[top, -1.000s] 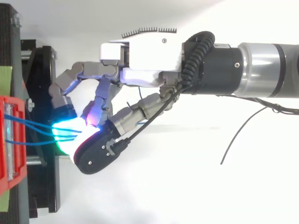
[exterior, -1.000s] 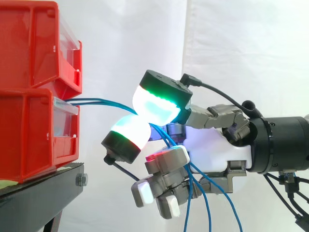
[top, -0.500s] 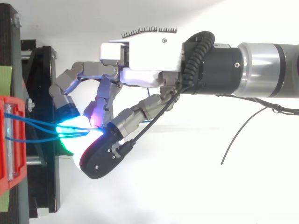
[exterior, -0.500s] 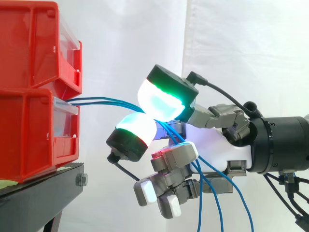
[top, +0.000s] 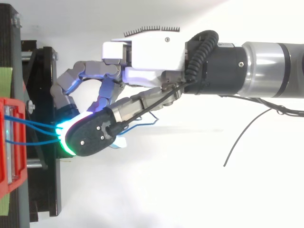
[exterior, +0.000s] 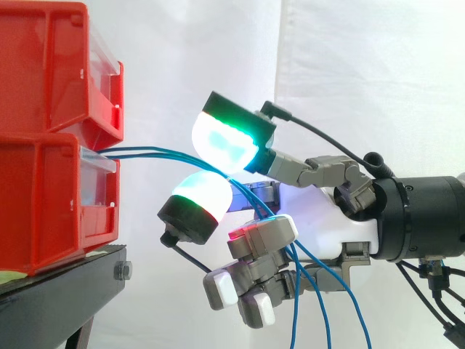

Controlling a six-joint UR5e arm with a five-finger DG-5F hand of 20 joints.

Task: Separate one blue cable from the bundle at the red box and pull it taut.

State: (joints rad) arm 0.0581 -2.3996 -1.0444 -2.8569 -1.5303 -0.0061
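Observation:
Several thin blue cables leave the front of the lower red bin and run right in a bundle. They pass between two glowing green-cyan fingertips of my hand, which pinch them just right of the bin. Behind the pinch the cables drop in loose strands past the curled lower fingers. From above, the hand reaches left, and the cables fan from the bin into the upper pad. I cannot tell whether one cable is apart from the others.
A second red bin is stacked on the lower one. Both rest on a black stand at the left, with a white curtain behind. Open space lies below and right of the hand.
The upper glowing pad has swung left and slightly up, now lying over the lower pad seen from above. The hanging cable strands shifted a little left. The arm stayed in place.

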